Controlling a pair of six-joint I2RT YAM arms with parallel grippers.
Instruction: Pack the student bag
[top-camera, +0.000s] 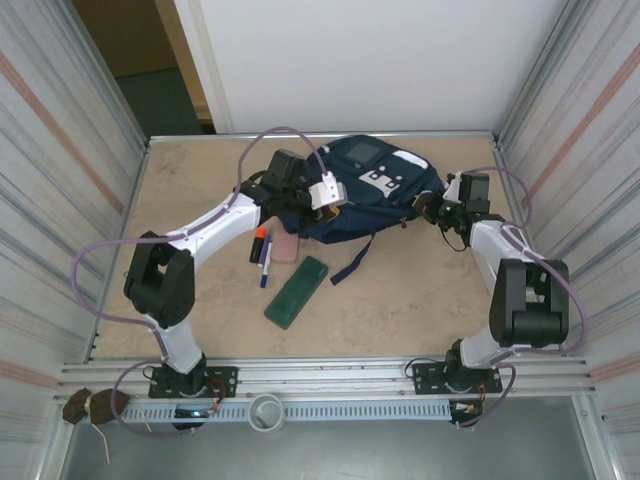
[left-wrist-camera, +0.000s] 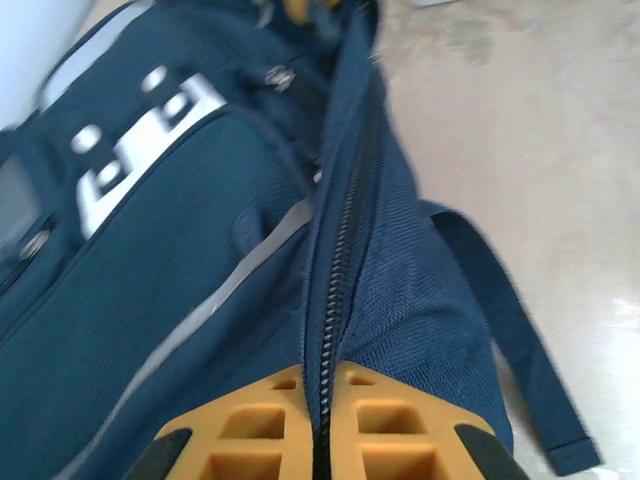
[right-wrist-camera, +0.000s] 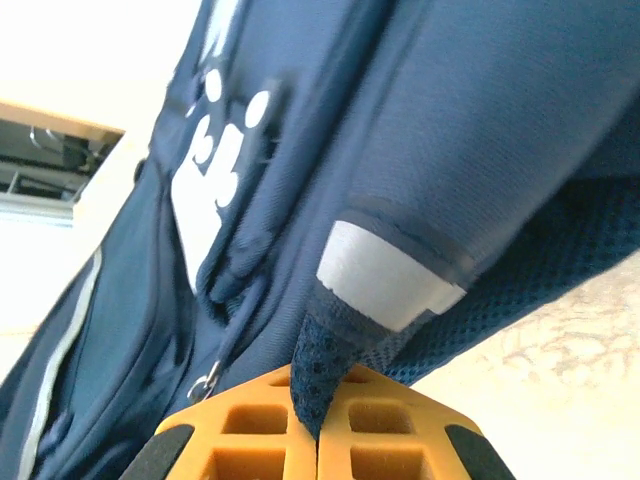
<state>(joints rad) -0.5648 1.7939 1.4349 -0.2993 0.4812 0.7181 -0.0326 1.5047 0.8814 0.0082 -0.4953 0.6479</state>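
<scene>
While both pincers grip the bag (top-camera: 375, 185), nothing looks packed yet. Seen from above, the bag lies at the far middle of the tabletop (top-camera: 200, 330), with a strap (top-camera: 355, 262) trailing toward the near edge. The left pincer (top-camera: 335, 200) meets the bag's left end and the right pincer (top-camera: 430, 208) its right end. Just in front of the bag, beside the left arm, lie an orange marker (top-camera: 259, 243), a pink item (top-camera: 285, 247) and two pens (top-camera: 266, 270). A green case (top-camera: 297, 291) lies a little nearer the arms. All five are outside the bag.

From the left wrist, the left pincer (left-wrist-camera: 322, 420) is pressed together on the bag (left-wrist-camera: 200, 300), pinching the fabric right at the zip (left-wrist-camera: 345, 250). The zip runs away from the pads and looks closed along the stretch that shows. The strap (left-wrist-camera: 510, 340) lies on the tabletop (left-wrist-camera: 540, 120) to the right.

From the right wrist, the right pincer (right-wrist-camera: 318, 425) is likewise pressed together, pinching a dark fold of the bag (right-wrist-camera: 450, 120) just below a white patch (right-wrist-camera: 385, 275).

My reading is that the task is at its start. The bag is held at both ends, probably to steady it for opening. Opening it, loading the five loose things and closing the zip all appear to remain.
</scene>
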